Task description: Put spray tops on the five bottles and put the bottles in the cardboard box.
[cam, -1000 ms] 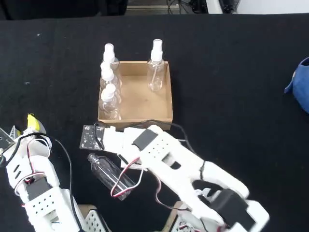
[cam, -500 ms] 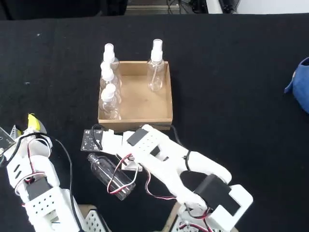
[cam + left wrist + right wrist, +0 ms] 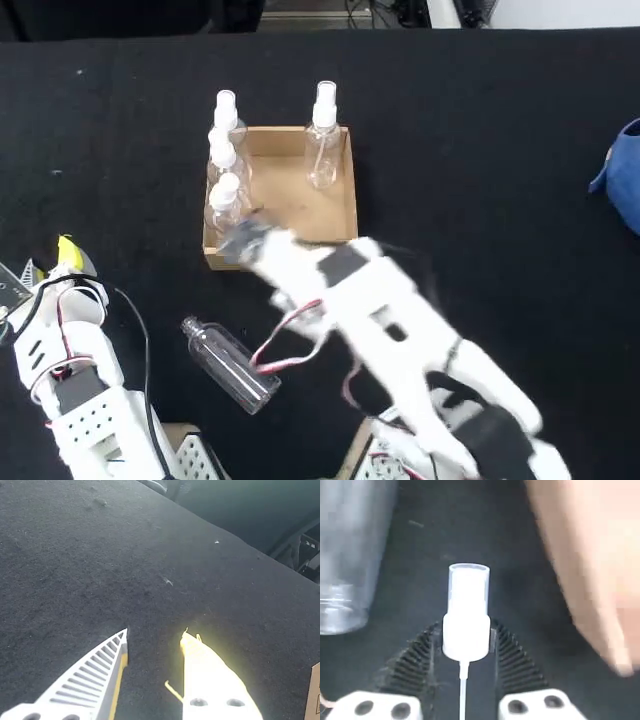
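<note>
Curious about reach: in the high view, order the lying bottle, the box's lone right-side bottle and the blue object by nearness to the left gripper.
From the left gripper:
1. Lying bottle, before the box.
2. Lone bottle, box's far right corner.
3. Blue object, right edge.

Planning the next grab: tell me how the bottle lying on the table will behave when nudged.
The bottle lies on its side and looks round, so it would probably roll. It appears clear and empty, so likely light and easily shoved.
</note>
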Tool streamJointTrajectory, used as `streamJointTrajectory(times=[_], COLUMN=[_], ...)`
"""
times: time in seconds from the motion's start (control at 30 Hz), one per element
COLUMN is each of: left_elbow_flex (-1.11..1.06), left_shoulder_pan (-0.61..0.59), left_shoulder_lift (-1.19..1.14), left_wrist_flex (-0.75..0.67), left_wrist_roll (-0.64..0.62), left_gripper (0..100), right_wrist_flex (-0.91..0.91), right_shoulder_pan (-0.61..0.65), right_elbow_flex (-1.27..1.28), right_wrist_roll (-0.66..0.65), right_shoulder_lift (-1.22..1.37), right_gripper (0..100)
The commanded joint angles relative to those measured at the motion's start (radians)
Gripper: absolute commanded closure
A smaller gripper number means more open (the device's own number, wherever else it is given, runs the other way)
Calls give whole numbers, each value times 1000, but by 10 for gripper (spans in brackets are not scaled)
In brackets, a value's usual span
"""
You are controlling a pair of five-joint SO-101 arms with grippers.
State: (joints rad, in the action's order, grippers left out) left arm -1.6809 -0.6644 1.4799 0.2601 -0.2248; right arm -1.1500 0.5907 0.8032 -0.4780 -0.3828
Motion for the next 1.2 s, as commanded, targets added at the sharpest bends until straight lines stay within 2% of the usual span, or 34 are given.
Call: streamJointTrajectory(times=[0.0,0.17,0.23,0.37,0.47,0.57,0.7,0.77,0.9,0.97,1.07,1.17], left_elbow_flex=[-5,-4,2,133,269,377,549,664,914,1010,1096,1155], left_shoulder_pan=[10,10,2,-19,-16,18,87,114,163,194,263,343], left_shoulder_lift=[15,15,15,3,0,-43,-213,-322,-531,-624,-736,-796], left_wrist_flex=[-2,6,18,198,342,381,479,580,873,999,1143,1274], left_wrist_roll=[0,0,0,37,107,192,321,388,468,505,526,479], left_gripper=[960,960,960,959,959,959,959,959,956,913,789,734], right_wrist_flex=[-69,-138,-149,-87,0,86,138,153,247,330,439,522], right_shoulder_pan=[-287,-535,-658,-921,-1043,-1073,-1071,-1048,-968,-945,-941,-944], right_elbow_flex=[71,154,162,159,156,168,168,168,240,300,380,440], right_wrist_roll=[6,-172,-180,-180,-124,-6,140,207,359,388,388,388], right_shoulder_lift=[-180,-341,-387,-404,-367,-309,-252,-248,-248,-249,-249,-249], right_gripper=[977,979,979,977,977,977,980,980,980,980,980,980])
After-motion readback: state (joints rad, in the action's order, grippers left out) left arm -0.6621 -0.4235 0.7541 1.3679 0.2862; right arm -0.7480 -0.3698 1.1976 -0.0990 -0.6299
